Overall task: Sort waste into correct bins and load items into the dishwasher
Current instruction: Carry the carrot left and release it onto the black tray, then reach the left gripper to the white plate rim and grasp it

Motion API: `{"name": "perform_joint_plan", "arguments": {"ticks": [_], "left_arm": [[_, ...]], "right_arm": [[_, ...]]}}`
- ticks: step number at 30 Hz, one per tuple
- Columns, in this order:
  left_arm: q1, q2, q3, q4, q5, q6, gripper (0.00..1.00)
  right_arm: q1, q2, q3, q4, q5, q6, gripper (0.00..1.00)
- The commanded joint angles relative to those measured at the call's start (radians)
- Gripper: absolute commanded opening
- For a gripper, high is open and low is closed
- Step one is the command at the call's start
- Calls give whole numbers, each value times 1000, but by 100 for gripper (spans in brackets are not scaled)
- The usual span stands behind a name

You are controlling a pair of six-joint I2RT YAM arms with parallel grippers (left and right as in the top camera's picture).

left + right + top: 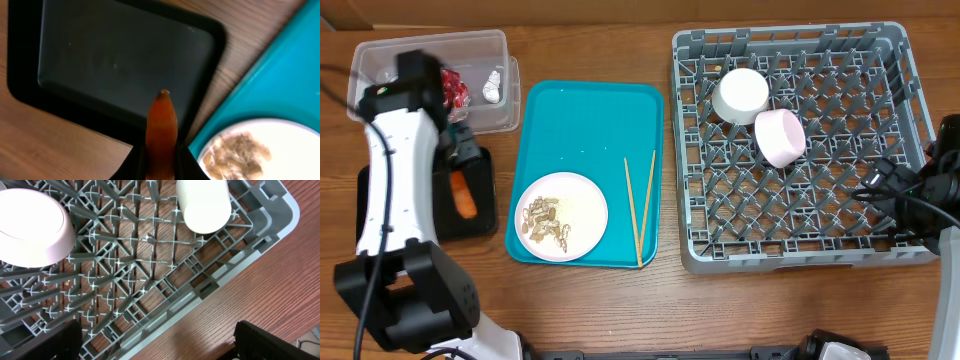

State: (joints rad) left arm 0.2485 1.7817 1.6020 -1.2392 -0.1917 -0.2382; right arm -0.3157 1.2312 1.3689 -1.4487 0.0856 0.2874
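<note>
My left gripper (462, 176) is shut on the small orange carrot (467, 203), holding it over the black tray (485, 222). In the left wrist view the carrot (161, 132) sticks out between the dark fingers (186, 162), its tip above the tray's (100, 60) near rim. The clear tub (380, 52) holds a red wrapper (453, 88) and a white wrapper (494, 88). Nut-shell scraps (545, 218) lie on the white plate (582, 205). Two chopsticks (640, 205) rest on the teal tray (585, 120). A cup (740, 95) and a bowl (780, 137) sit in the grey dish rack (840, 240). My right gripper (157, 345) hangs open over the rack's edge.
The rack (165, 287) takes up the right half of the table, with bare wood (260, 280) beyond its rim. The teal tray (280, 75) lies close beside the black tray, and the plate (295, 145) with scraps (240, 155) is just right of the carrot.
</note>
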Motion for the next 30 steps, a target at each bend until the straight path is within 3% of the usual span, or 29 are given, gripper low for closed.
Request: {"name": "perform_joint_plan", "arguments": {"ticks": [1, 12, 17, 18, 22, 23, 25, 30], "left_arm": [[64, 15, -80, 103, 76, -22, 4], [102, 119, -175, 309, 78, -65, 4], [102, 178, -176, 324, 78, -64, 15], [102, 183, -176, 323, 79, -64, 18], [102, 183, -171, 321, 81, -61, 61], [102, 183, -166, 313, 82, -61, 67], [102, 183, -141, 275, 81, -61, 73], [83, 183, -38, 138, 129, -60, 75]], "right_arm": [[-5, -12, 18, 6, 2, -3, 100], [-5, -12, 18, 6, 2, -3, 100], [-5, -12, 18, 6, 2, -3, 100], [-5, -12, 18, 6, 2, -3, 100], [-5, -12, 18, 6, 2, -3, 100], [-5, -12, 18, 6, 2, -3, 100], [-5, -12, 18, 6, 2, -3, 100], [-5, -12, 18, 7, 2, -3, 100]]}}
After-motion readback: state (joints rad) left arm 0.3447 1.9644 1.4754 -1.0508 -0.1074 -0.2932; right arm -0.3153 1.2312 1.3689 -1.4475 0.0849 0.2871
